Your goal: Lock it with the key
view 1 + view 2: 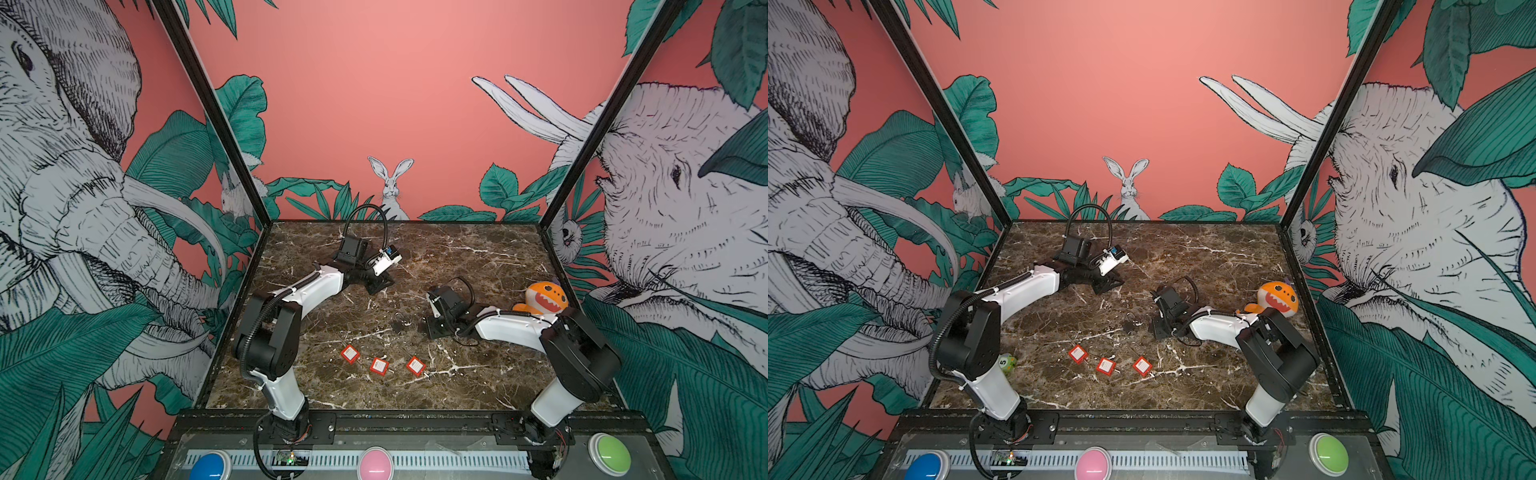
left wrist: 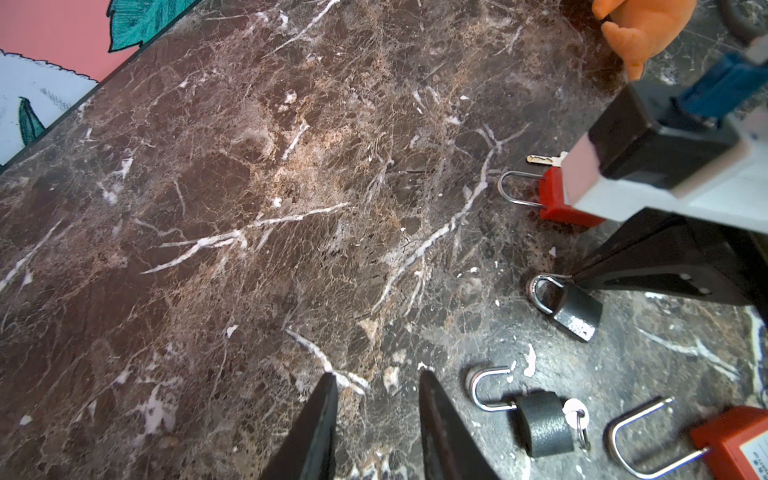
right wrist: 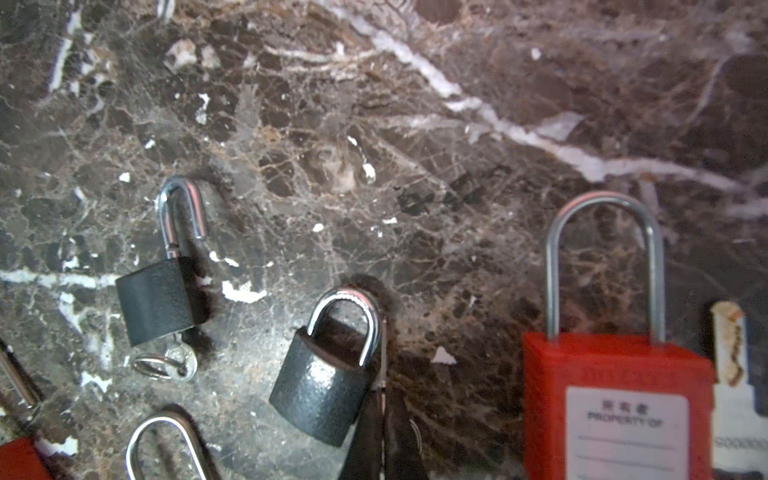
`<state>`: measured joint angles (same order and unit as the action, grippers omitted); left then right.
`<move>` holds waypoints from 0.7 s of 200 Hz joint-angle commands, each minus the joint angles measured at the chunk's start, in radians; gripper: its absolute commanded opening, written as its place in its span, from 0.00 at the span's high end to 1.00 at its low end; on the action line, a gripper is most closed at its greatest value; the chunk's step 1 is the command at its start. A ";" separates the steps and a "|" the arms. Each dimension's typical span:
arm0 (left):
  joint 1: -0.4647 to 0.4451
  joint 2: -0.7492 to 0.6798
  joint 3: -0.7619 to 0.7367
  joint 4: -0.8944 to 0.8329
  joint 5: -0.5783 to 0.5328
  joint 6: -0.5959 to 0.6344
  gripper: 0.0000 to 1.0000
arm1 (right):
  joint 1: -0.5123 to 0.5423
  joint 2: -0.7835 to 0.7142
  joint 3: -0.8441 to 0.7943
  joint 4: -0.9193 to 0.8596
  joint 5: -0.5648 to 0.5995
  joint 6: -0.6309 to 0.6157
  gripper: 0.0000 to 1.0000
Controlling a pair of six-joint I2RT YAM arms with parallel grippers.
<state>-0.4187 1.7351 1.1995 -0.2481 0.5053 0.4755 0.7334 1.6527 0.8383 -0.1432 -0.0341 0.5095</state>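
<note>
Currently the R gripper (image 3: 384,401) sits low over mid-table, fingers pressed together. Its tips are right against the closed dark lock (image 3: 322,386), alongside its shackle. A thin sliver runs up from the tips; can't tell if it's a key. The open dark lock (image 3: 160,299) lies just beside, also mid-table, shackle swung out, w/ a key (image 3: 180,361) + ring stuck in its bottom. The L gripper (image 2: 378,374) is nearer the back edge, fingers apart w/ nothing btw them, over bare table (image 2: 249,208); it's not touching the surface. Red locks (image 1: 379,366) sit 3 in a row nearer the front edge, abt mid. One red lock (image 3: 615,395) has its shackle seated, w/ a 2nd key (image 2: 538,158) loose right beside its body. Another red lock (image 2: 731,440) has its shackle popped. An orange plush (image 1: 544,297) is at the right edge, and a green die (image 1: 1007,361) by the left edge, near the L arm base.
</note>
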 commanded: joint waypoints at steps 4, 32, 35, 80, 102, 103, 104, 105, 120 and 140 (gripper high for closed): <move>0.008 -0.050 -0.015 0.000 0.024 0.015 0.65 | 0.007 0.030 0.032 -0.024 0.055 0.011 1.00; 0.011 -0.052 -0.015 -0.001 0.027 0.016 0.65 | 0.007 0.051 0.058 -0.026 0.047 -0.021 1.00; 0.010 -0.053 -0.015 0.000 0.026 0.016 0.65 | 0.007 0.052 0.061 -0.030 0.050 -0.025 1.00; 0.016 -0.064 -0.025 -0.006 0.027 0.018 0.65 | 0.007 0.068 0.075 -0.016 0.043 -0.035 1.00; 0.016 -0.068 -0.026 -0.008 0.028 0.018 0.65 | 0.007 0.093 0.094 -0.018 0.036 -0.042 1.00; 0.016 -0.068 -0.026 -0.009 0.028 0.018 0.65 | 0.007 0.094 0.095 -0.018 0.036 -0.042 1.00; 0.017 -0.068 -0.026 -0.009 0.028 0.018 0.65 | 0.007 0.093 0.096 -0.018 0.036 -0.042 1.00; 0.017 -0.069 -0.026 -0.009 0.028 0.018 0.65 | 0.006 0.095 0.097 -0.018 0.037 -0.042 1.00; 0.020 -0.072 -0.029 -0.010 0.028 0.016 0.65 | 0.007 0.095 0.099 -0.013 0.040 -0.042 1.00; 0.021 -0.078 -0.033 -0.007 0.025 0.013 0.65 | 0.007 0.087 0.101 -0.036 0.075 -0.029 1.00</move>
<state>-0.4057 1.7123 1.1881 -0.2489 0.5148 0.4828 0.7334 1.7317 0.9298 -0.1509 0.0025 0.4713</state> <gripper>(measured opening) 0.347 0.047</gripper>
